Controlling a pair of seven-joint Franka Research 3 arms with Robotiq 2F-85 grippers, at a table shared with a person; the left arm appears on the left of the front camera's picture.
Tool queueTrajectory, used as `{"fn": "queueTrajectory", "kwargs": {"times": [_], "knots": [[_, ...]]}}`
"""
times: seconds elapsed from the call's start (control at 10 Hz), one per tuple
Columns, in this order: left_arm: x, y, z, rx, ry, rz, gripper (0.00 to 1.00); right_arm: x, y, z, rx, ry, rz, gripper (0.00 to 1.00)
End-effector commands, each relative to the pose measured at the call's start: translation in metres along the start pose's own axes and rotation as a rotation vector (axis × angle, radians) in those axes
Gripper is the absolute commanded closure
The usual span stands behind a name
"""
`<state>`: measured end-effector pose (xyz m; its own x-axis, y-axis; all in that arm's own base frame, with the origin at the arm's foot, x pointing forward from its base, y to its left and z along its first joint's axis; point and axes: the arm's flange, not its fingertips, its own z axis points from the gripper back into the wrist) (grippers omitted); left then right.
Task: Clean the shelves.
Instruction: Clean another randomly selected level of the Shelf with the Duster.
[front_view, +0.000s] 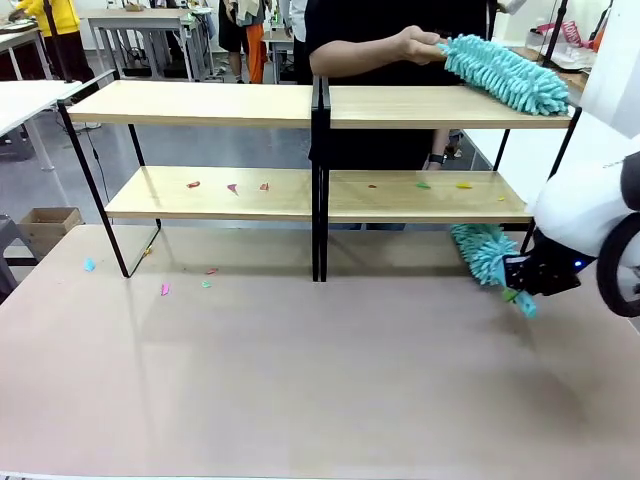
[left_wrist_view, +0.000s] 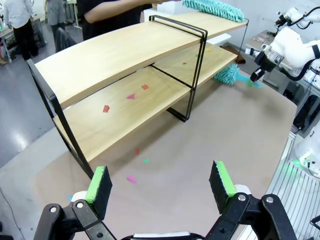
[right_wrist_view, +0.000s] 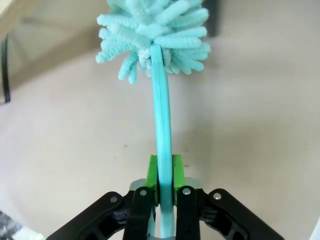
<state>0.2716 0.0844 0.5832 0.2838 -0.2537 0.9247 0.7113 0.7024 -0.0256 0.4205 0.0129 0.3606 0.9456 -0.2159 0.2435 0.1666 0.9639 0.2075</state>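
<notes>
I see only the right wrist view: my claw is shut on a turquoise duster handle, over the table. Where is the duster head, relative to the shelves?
Observer: The duster head is low at the right end of the shelves, under the lower board.
Operator: Is there dirt on this board?
Observer: Yes, small coloured scraps lie along it, on both units.
Operator: And where is the person?
Observer: Across the table; a hand holds a second duster on the top board, right end.
</notes>
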Motion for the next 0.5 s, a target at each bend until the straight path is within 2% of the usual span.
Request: {"fn": "queueTrajectory", "kwargs": {"times": [0.0, 0.2, 0.4], "knots": [[0.000, 0.000, -0.001, 0.001, 0.003, -0.001, 0.00, -0.091, -0.016, 0.030, -0.108, -0.057, -0.118, 0.87], [0.000, 0.000, -0.001, 0.001, 0.003, -0.001, 0.00, -0.101, -0.015, 0.033, -0.062, -0.044, -0.059, 0.87], [0.000, 0.000, -0.001, 0.001, 0.003, -0.001, 0.00, -0.103, -0.007, 0.031, 0.048, 0.036, 0.053, 0.87]]}}
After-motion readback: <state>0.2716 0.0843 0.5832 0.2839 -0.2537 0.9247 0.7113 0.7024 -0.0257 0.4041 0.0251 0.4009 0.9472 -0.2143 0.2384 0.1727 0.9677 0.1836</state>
